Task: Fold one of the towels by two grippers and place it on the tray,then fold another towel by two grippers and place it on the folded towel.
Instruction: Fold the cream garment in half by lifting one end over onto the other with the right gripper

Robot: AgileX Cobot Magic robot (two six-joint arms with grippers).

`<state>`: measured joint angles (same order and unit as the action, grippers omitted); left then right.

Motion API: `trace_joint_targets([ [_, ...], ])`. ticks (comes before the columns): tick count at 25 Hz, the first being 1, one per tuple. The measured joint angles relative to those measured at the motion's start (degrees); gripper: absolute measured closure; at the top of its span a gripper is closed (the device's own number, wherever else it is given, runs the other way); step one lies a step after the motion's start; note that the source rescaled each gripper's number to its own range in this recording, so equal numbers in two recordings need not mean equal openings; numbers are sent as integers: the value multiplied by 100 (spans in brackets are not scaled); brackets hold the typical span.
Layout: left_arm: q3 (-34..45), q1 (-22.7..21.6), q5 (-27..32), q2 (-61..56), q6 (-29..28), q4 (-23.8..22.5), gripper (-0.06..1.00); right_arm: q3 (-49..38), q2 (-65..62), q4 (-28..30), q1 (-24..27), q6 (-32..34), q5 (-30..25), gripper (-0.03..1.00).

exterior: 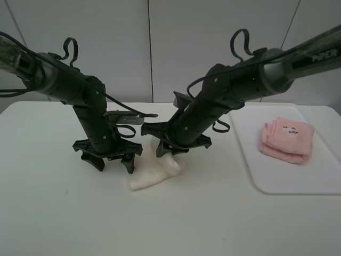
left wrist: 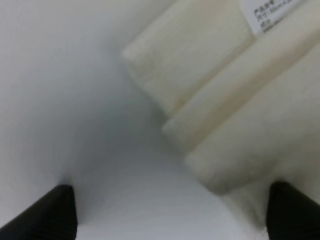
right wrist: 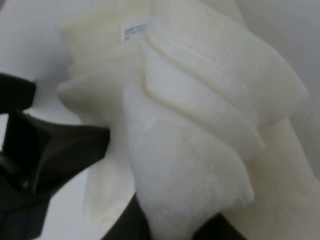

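Observation:
The pink towel (exterior: 286, 140) lies folded into a thick bundle on the white tray (exterior: 277, 181) at the right. A cream-white towel (exterior: 154, 173) sits folded in layers on the table's middle. My right gripper (exterior: 169, 151) is shut on its upper right end; in the right wrist view a thick fold of the towel (right wrist: 200, 125) is pinched between the dark fingers (right wrist: 127, 222). Just left of the towel, low over the table, my left gripper (exterior: 113, 162) stands open. In the left wrist view its gap (left wrist: 170, 214) holds mostly table, with the towel's layered edge (left wrist: 235, 100) reaching in beside one fingertip.
A white label (left wrist: 270, 12) is sewn on the cream-white towel. The left arm's gripper body (right wrist: 45, 150) shows dark in the right wrist view, close to the towel. A white wall stands behind the table.

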<state>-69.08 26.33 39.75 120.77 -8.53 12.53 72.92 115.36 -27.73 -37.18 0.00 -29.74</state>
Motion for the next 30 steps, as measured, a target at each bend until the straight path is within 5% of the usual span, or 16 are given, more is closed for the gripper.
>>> trace_joint_targets([
  [8,0,0,19,0,0,5,1,0,19,-239,0,0,484,95],
  [30,0,0,39,0,14,5,1,0,334,-523,0,0,456,95],
])
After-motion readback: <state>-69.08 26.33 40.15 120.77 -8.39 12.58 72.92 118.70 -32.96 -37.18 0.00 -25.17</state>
